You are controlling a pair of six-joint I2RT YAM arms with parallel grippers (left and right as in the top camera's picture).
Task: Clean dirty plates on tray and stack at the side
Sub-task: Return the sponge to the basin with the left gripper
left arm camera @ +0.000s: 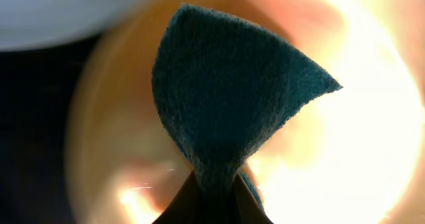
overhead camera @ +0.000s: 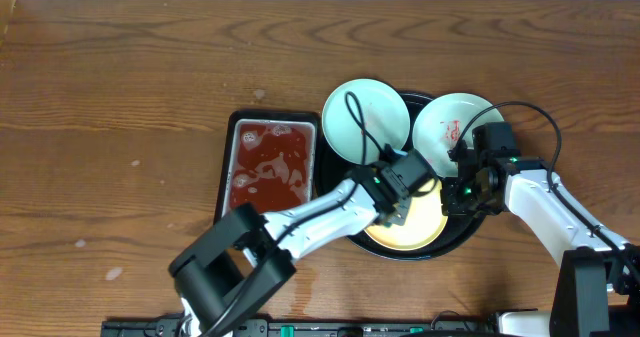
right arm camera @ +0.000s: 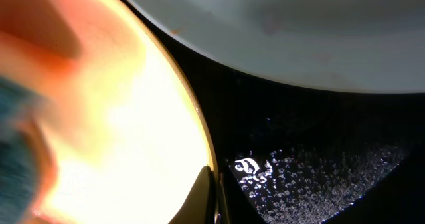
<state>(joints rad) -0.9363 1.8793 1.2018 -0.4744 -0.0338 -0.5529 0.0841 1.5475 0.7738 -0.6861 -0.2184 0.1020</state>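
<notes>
Three plates lie on the round black tray [overhead camera: 462, 235]: a mint-blue plate [overhead camera: 365, 120], a white plate [overhead camera: 455, 127] with red smears, and a pale yellow plate [overhead camera: 410, 227] nearest the front. My left gripper [left arm camera: 214, 197] is shut on a teal scouring pad [left arm camera: 226, 98], which hangs over the yellow plate [left arm camera: 345, 137]. My right gripper [right arm camera: 214, 197] is shut on the yellow plate's [right arm camera: 119, 117] right rim. Its wrist view also shows the white plate [right arm camera: 299, 38] above, the pad [right arm camera: 13, 144] blurred at the left edge, and the wet tray floor [right arm camera: 319, 171].
A small rectangular black tray of red liquid [overhead camera: 270, 167] stands just left of the round tray. Both arms cross over the round tray's front half. Bare wooden table [overhead camera: 120, 97] with a few pale specks stretches to the left and back.
</notes>
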